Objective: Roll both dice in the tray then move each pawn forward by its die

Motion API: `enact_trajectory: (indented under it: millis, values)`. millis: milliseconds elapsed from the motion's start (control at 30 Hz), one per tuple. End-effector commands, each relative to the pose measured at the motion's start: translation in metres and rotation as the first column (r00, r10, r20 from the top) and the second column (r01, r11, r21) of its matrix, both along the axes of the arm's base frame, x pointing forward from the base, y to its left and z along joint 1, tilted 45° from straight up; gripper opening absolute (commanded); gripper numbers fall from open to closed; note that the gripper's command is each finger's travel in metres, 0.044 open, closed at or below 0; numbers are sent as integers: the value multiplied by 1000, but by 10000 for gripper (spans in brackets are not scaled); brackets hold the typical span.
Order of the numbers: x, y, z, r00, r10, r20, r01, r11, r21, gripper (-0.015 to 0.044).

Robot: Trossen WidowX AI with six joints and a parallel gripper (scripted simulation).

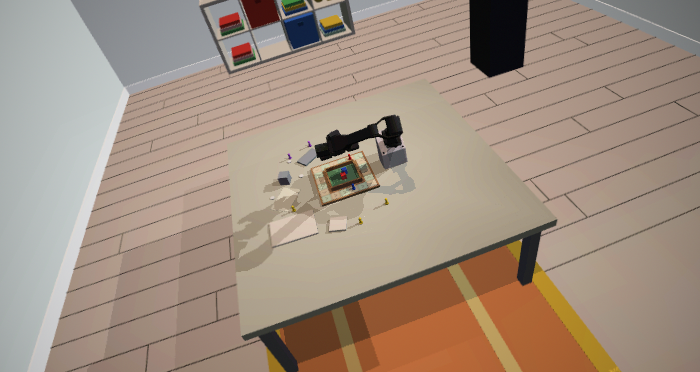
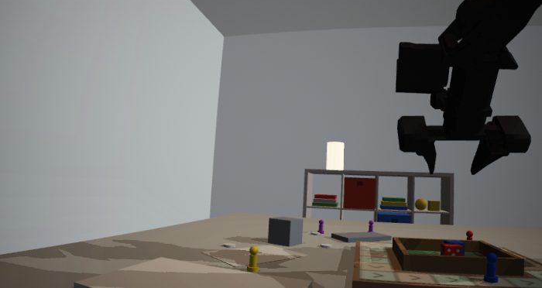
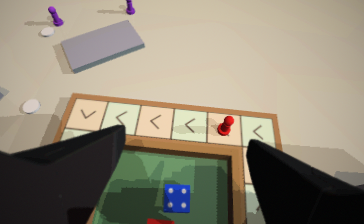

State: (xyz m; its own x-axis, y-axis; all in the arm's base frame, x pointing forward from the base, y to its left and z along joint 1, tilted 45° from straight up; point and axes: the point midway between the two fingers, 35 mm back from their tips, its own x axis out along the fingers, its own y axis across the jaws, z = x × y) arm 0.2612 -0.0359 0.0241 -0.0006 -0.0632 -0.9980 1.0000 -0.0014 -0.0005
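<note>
My gripper (image 2: 452,173) (image 3: 186,140) is open and empty, above the tray (image 2: 464,265) (image 3: 238,185). The blue die (image 1: 344,169) (image 2: 461,248) (image 3: 177,198) is inside the tray, with four dots on its upper face in the wrist view. The red die (image 1: 343,176) (image 2: 451,250) (image 3: 160,221) is beside it, mostly cut off in the wrist view; its top number is unreadable. The red pawn (image 1: 350,156) (image 2: 469,235) (image 3: 226,126) stands on the far row, where arrows point left in the wrist view. The blue pawn (image 1: 353,186) (image 2: 491,269) stands on the near row in the exterior view.
A grey block (image 1: 284,178) (image 2: 285,231), a grey slab (image 2: 360,237) (image 3: 103,46) and white discs (image 3: 31,106) lie beyond the board (image 3: 174,106). Purple pawns (image 2: 320,227) (image 3: 56,16) stand near the slab. Yellow pawns (image 1: 386,202) (image 2: 253,259) and pale flat pieces (image 1: 338,224) are around the near side.
</note>
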Motion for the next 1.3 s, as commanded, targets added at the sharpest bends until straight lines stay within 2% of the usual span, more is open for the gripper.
enact_trajectory:
  millis: [0,33,100,200,400,500,600,667,767,867,900,1067,1267]
  values:
    - [2,-7,11,1000,5,19,-5,1000,-8,420]
    - [2,-7,11,1000,5,19,-5,1000,-8,440]
    - [4,-5,7,1000,12,2,-12,999,40,440]
    - [13,2,-9,998,38,-41,-26,966,256,440]
    - [39,5,-32,1000,12,5,-13,745,667,440]
    - [47,2,-36,999,-21,36,-13,668,744,440]
    - [39,4,-35,1000,5,3,-6,738,675,440]
    - [37,2,-37,998,47,36,-59,735,675,387]
    - [28,-5,-49,959,220,178,-283,699,657,309]
    - [17,-12,-60,862,390,324,-506,618,602,230]
    - [13,-14,-64,818,441,370,-574,582,576,204]
    - [-6,-22,-82,522,641,563,-851,349,392,200]
    - [-31,-28,-101,57,731,680,-997,1,82,200]
